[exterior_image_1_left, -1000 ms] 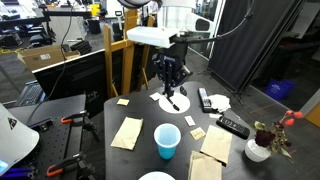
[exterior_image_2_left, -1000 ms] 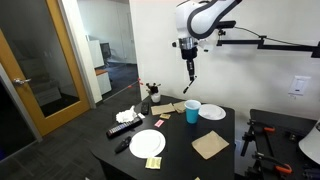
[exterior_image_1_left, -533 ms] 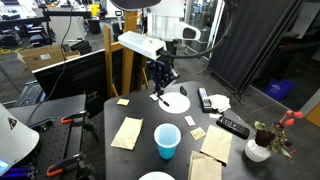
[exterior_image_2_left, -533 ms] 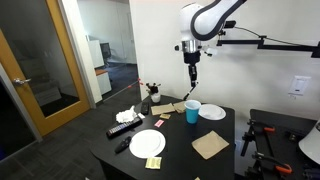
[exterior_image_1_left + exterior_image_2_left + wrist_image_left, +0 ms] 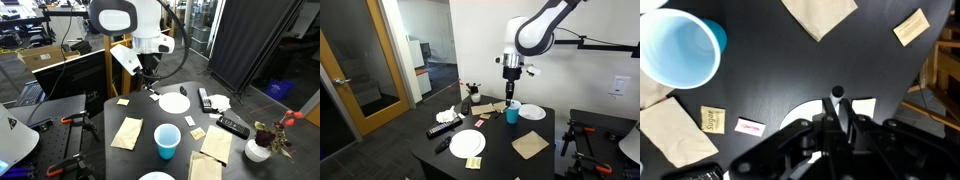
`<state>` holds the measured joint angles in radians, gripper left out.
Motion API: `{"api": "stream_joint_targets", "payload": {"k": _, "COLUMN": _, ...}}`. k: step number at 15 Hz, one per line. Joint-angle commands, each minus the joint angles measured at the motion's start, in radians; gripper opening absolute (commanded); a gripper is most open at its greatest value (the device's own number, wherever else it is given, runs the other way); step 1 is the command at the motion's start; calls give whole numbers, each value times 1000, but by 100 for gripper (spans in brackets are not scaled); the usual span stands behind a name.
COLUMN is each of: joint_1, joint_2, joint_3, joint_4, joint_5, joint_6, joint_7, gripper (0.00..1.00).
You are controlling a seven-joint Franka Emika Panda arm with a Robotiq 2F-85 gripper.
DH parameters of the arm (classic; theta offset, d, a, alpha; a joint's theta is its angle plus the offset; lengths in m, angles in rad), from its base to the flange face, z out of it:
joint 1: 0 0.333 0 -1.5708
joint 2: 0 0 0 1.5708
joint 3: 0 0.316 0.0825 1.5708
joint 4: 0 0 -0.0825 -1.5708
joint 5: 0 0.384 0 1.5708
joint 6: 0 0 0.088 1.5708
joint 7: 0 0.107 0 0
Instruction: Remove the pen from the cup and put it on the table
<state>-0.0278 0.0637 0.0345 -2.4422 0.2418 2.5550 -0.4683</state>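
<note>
The cyan-blue cup [image 5: 168,141] stands upright near the table's front and also shows in an exterior view [image 5: 511,112] and at the top left of the wrist view [image 5: 675,50]; its pale inside looks empty. My gripper [image 5: 149,86] is shut on the thin dark pen [image 5: 839,103], whose tip sticks out past the fingers. It hangs high over the black table [image 5: 150,118], beside the white plate [image 5: 174,102] and well apart from the cup. In an exterior view the gripper [image 5: 511,90] shows against the cup's left rim.
Tan napkins [image 5: 127,132] [image 5: 215,145] and yellow sugar packets [image 5: 122,101] [image 5: 190,121] lie on the table. Two remotes [image 5: 204,99] [image 5: 232,126] and a white vase of red flowers [image 5: 262,143] stand at one side. A wooden chair [image 5: 112,60] is behind the table.
My gripper, still holding the pen, has moved sideways from over the white plate and come down lower towards the table. The cup has not moved.
</note>
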Motion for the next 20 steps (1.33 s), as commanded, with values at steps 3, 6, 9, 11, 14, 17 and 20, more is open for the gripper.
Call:
{"api": "stream_joint_targets", "payload": {"k": 3, "joint_1": 56, "joint_2": 9, "joint_3": 81, "joint_4": -121, "joint_5": 243, "joint_6": 293, "joint_7": 24, "gripper": 3}}
{"api": "stream_joint_targets", "payload": {"k": 6, "joint_1": 90, "joint_2": 61, "joint_3": 120, "joint_4": -147, "joint_5": 347, "joint_6": 516, "joint_7": 83, "gripper": 3}}
{"api": "stream_joint_targets", "payload": {"k": 9, "joint_1": 142, "joint_2": 154, "joint_3": 106, "joint_4": -141, "joint_5": 355, "joint_6": 724, "joint_7": 208, "gripper": 3}}
{"api": "stream_joint_targets", "payload": {"k": 11, "joint_1": 170, "joint_2": 224, "joint_3": 60, "joint_4": -139, "joint_5": 236, "joint_6": 837, "joint_7": 386, "gripper": 3}}
{"api": "stream_joint_targets", "payload": {"k": 14, "joint_1": 303, "joint_2": 334, "joint_3": -48, "joint_4": -69, "joint_5": 437, "joint_6": 900, "joint_7": 333, "gripper": 3}}
{"api": "stream_joint_targets", "payload": {"k": 17, "joint_1": 382, "joint_2": 419, "joint_3": -115, "joint_4": 8, "joint_5": 522, "joint_6": 889, "joint_7": 344, "gripper": 3}}
{"api": "stream_joint_targets", "payload": {"k": 20, "joint_1": 440, "joint_2": 491, "joint_3": -160, "joint_4": 89, "joint_5": 574, "joint_6": 883, "joint_7": 347, "gripper": 3}}
